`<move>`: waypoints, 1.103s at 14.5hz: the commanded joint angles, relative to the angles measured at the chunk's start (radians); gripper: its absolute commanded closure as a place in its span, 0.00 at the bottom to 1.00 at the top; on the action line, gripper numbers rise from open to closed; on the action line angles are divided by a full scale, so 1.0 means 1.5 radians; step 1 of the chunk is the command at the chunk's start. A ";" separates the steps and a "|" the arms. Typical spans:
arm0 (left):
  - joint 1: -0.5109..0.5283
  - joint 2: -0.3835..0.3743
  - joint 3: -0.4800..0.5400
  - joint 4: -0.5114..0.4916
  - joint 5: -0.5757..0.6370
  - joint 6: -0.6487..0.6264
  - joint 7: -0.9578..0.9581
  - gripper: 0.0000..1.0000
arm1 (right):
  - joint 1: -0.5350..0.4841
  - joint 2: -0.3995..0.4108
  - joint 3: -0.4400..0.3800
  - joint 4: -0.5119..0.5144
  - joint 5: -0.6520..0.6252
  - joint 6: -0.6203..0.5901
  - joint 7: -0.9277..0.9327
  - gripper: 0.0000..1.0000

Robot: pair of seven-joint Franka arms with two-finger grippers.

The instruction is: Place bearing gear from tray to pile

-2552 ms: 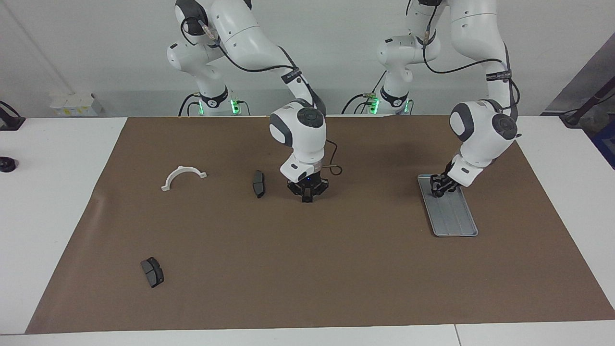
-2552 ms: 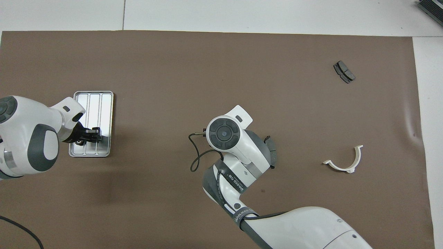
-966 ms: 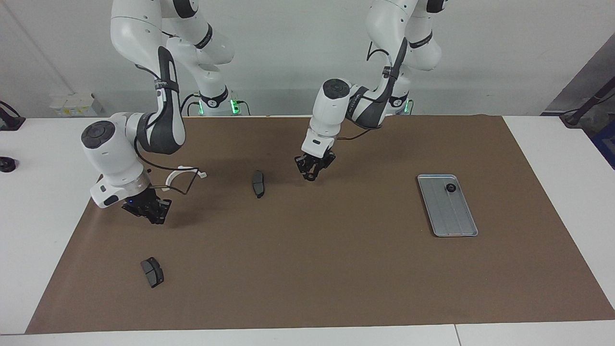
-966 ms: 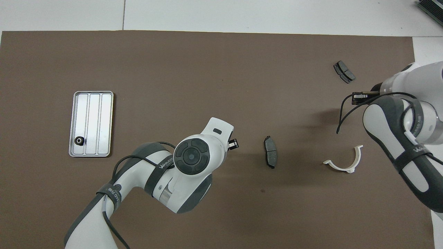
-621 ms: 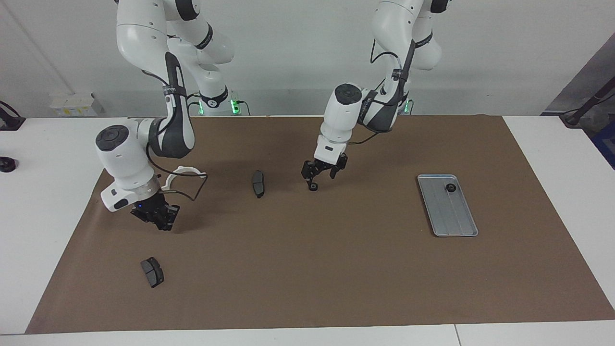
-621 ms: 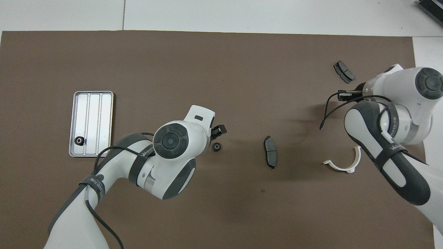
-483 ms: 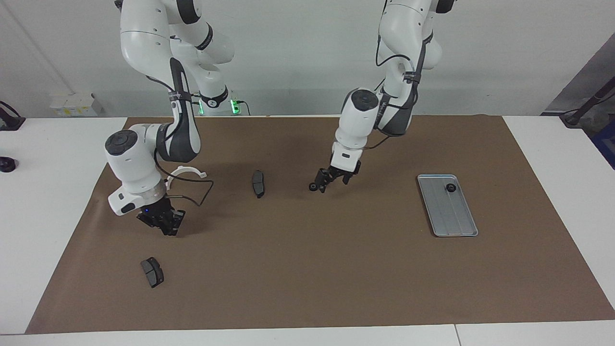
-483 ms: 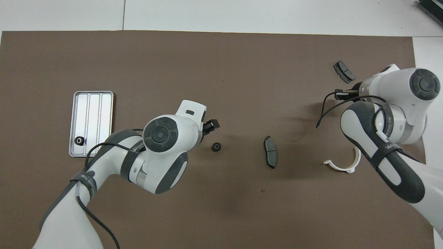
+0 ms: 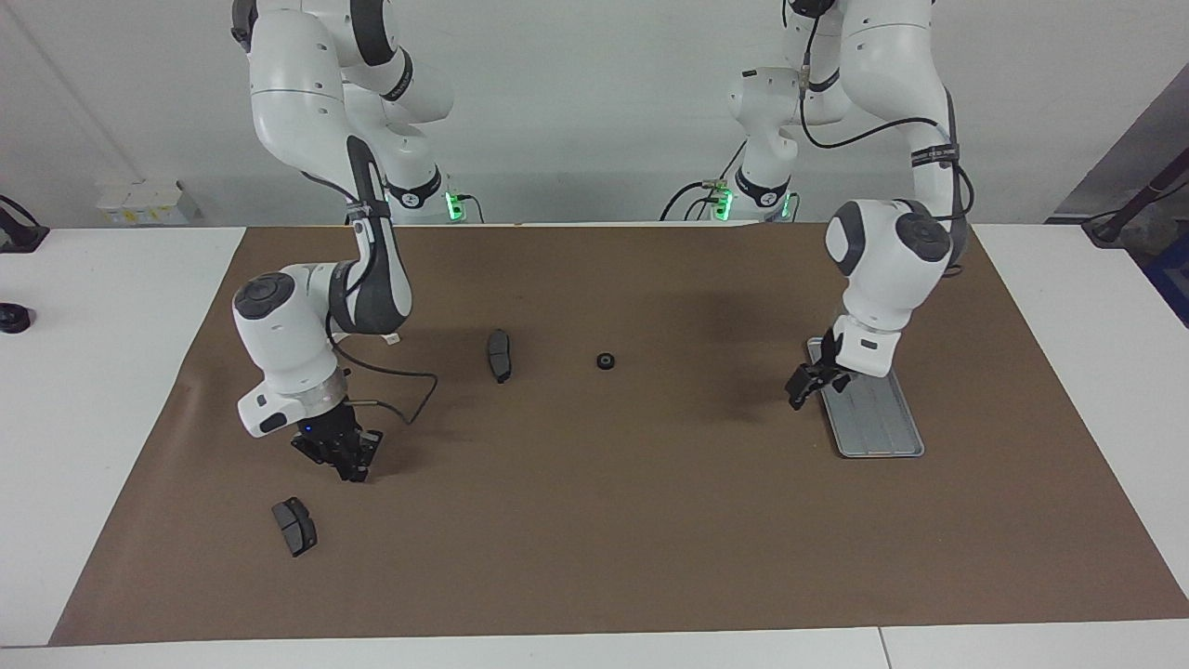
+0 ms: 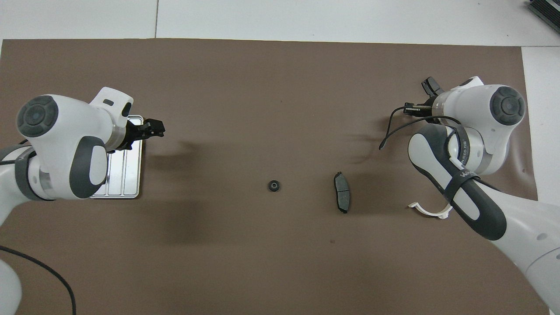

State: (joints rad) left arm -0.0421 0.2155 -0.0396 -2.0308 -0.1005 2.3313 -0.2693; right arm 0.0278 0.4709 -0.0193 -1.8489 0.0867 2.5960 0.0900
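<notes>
A small black bearing gear lies on the brown mat beside a dark grey brake pad; both show in the overhead view, the gear and the pad. My left gripper is open and empty, in the air over the silver-grey tray's edge that faces the pile. My left arm hides part of the tray. My right gripper hangs over the mat close to a second brake pad. The white half-ring bracket is partly hidden by my right arm.
A black cable hangs from my right arm's wrist over the mat. The brown mat covers most of the white table. A small black object sits on the bare table at the right arm's end.
My left gripper has left the bearing gear on the mat and swung back to the tray. My right gripper has moved away from the robots, toward the second brake pad.
</notes>
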 commanded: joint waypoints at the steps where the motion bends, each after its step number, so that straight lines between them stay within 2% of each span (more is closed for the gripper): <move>1: 0.051 -0.018 -0.009 -0.003 0.001 -0.062 0.125 0.00 | 0.006 -0.005 0.003 0.019 0.015 -0.011 0.015 0.00; 5: 0.109 -0.036 -0.009 -0.041 0.002 -0.078 0.251 0.01 | 0.064 -0.092 0.003 0.014 0.014 -0.129 0.055 0.00; 8: 0.127 -0.054 -0.009 -0.083 0.002 -0.068 0.297 0.08 | 0.164 -0.116 0.002 0.009 0.002 -0.182 0.153 0.00; 14: 0.130 -0.072 -0.008 -0.133 0.002 -0.064 0.323 0.21 | 0.332 -0.135 0.003 -0.042 0.002 -0.171 0.272 0.00; 16: 0.143 -0.080 -0.009 -0.150 0.002 -0.050 0.325 0.24 | 0.367 -0.137 0.003 -0.062 0.002 -0.166 0.290 0.00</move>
State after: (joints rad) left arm 0.1414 0.1415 -0.0434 -2.1961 -0.1004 2.2265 0.1918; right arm 0.5426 0.2997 -0.0095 -1.8765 0.0881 2.3214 0.4994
